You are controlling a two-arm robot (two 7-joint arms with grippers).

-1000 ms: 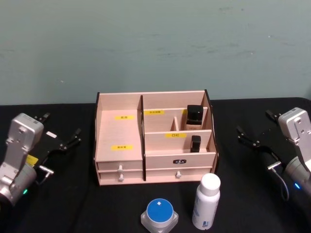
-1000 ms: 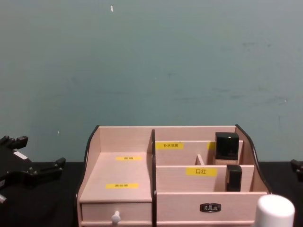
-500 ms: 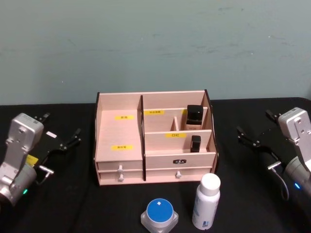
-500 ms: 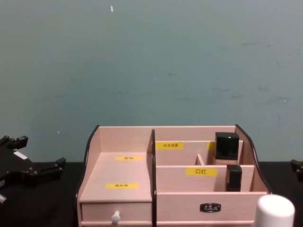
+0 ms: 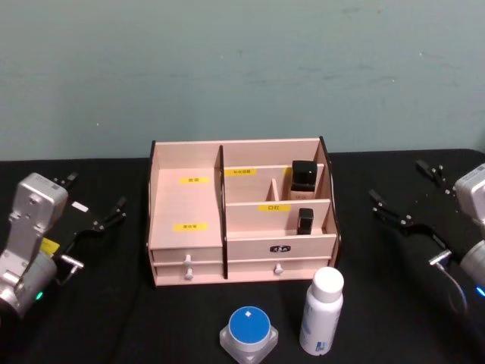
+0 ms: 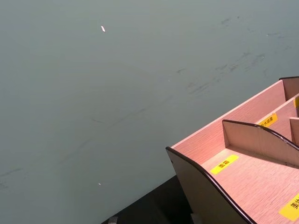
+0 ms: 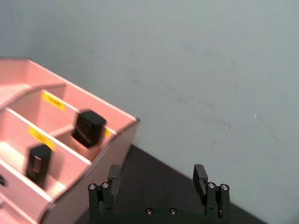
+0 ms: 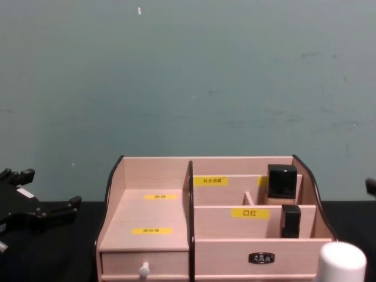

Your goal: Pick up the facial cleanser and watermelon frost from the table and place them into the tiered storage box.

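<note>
the white capped plastic bottle (image 5: 321,312) and squat blue-lidded jar (image 5: 248,334) stand on the black table (image 5: 114,318), just in front of the pale wooden tiered storage box (image 5: 242,220). the right gripper (image 5: 409,191) and left gripper (image 5: 95,201) flank the box, well apart from both items, each spread wide and empty.

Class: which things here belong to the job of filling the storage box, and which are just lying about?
Job: white bottle, blue-lidded jar, storage box.
Lying about: black-capped bottle and small black tube, already in the box.
</note>
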